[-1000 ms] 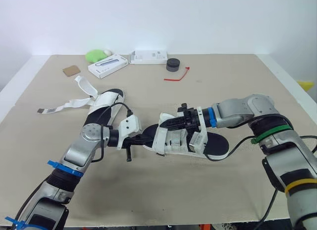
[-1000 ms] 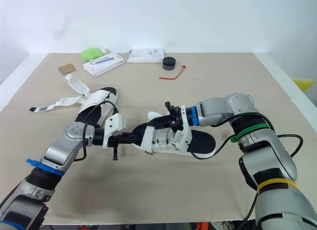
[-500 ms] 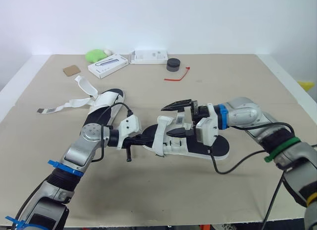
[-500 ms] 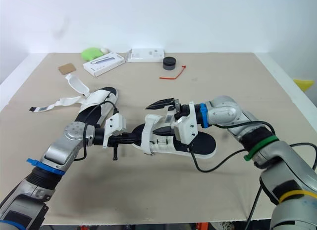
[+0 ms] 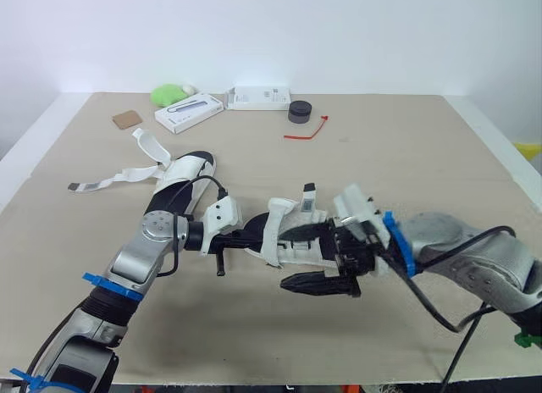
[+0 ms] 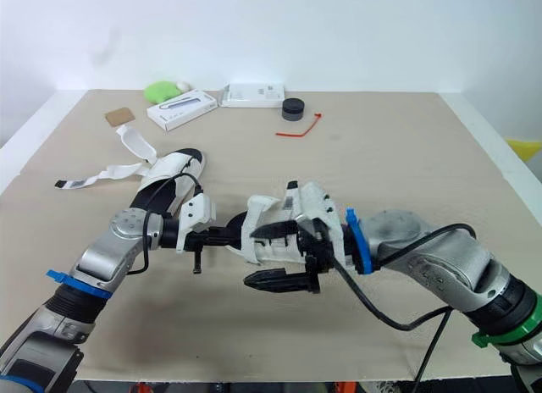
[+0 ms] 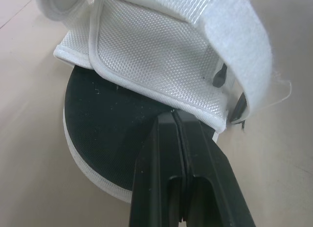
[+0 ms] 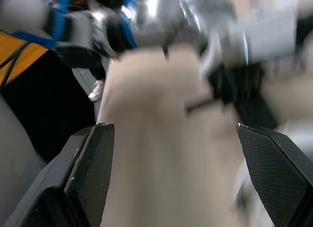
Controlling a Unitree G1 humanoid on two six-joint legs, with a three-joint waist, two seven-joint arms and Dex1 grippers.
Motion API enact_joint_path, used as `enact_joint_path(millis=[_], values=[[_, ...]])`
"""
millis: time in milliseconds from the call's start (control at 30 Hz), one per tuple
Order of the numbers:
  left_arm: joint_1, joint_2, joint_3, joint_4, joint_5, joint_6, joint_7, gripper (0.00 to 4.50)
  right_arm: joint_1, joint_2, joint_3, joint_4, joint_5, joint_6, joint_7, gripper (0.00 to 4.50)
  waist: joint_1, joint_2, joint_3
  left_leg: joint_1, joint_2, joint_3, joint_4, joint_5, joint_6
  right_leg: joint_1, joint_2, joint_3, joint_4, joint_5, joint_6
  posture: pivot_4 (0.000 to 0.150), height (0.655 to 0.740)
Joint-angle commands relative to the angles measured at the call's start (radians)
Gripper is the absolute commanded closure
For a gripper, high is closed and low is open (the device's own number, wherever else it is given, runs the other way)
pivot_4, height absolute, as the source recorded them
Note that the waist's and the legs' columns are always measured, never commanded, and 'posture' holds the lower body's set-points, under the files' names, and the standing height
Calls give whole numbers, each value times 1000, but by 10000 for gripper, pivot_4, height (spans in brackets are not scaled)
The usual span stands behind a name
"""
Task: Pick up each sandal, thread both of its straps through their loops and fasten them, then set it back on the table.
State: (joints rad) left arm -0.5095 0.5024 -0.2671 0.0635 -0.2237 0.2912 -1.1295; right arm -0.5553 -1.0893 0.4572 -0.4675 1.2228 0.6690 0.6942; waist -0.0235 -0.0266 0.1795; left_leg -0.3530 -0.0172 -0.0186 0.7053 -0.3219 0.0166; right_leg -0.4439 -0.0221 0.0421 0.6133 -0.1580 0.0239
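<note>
– Beige table (image 5: 76, 308), white wall behind. What lies closest?

– On the robot's side of the near sandal (image 5: 279, 232), the right gripper (image 5: 312, 257) has its two black fingers spread wide with nothing between them. One finger lies up against the straps, the other hangs lower, off the sandal's near edge.

– And the sandal itself?

– It has a black footbed, a white mesh upper and broad white straps bunched over the top. Whether any strap has gone through its loop cannot be told. At its rounded end the left gripper (image 5: 254, 237) has its fingers (image 7: 195, 153) pressed together, with the tips at the hem of the mesh. It seems to be pinching the sandal there to steady it.

– So how should the robot go about the threading?

– Probably the left gripper should keep that pinch firm and level, so the sandal cannot swivel. The right gripper would do best to close on the free tip of a single strap, not the whole bunch. It should feed the tip straight through the loop, fold it back and press it flat. Woven strap is limp, so a grip far from the tip would likely let it buckle at the loop.

– What lies beyond?

– Past the near sandal, on the robot's left, the far sandal (image 5: 182, 174) lies flat with its straps (image 5: 110, 179) loose and splayed over the table. Well beyond both are two white boxes (image 5: 188, 113), a black puck (image 5: 298, 112), a red tie (image 5: 306, 129) and something green (image 5: 168, 94).
</note>
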Motion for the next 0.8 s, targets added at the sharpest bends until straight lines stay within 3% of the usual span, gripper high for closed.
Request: enact_joint_path(millis=[33,467,800], values=[[-16,2,4,6,0,-5,-12,45000,-2,58,-66,12,51,154,-86,2170,0,0,0,0,0,0,0,0,0,0,0,0,0,0,0,1500,7400],[-17,-9,14,2,4,-4,-1,45000,-54,289,-175,101,-11,466,-221,2170,2,0,0,-1,-3,0,0,0,0,0,1,1,0,2,-1,1500,7400],[-6,-7,13,-8,3,-5,10,45000,-70,362,-197,113,-140,548,-218,2170,2,0,0,-1,-2,0,0,0,0,0,1,1,0,1,2,1500,7400]])
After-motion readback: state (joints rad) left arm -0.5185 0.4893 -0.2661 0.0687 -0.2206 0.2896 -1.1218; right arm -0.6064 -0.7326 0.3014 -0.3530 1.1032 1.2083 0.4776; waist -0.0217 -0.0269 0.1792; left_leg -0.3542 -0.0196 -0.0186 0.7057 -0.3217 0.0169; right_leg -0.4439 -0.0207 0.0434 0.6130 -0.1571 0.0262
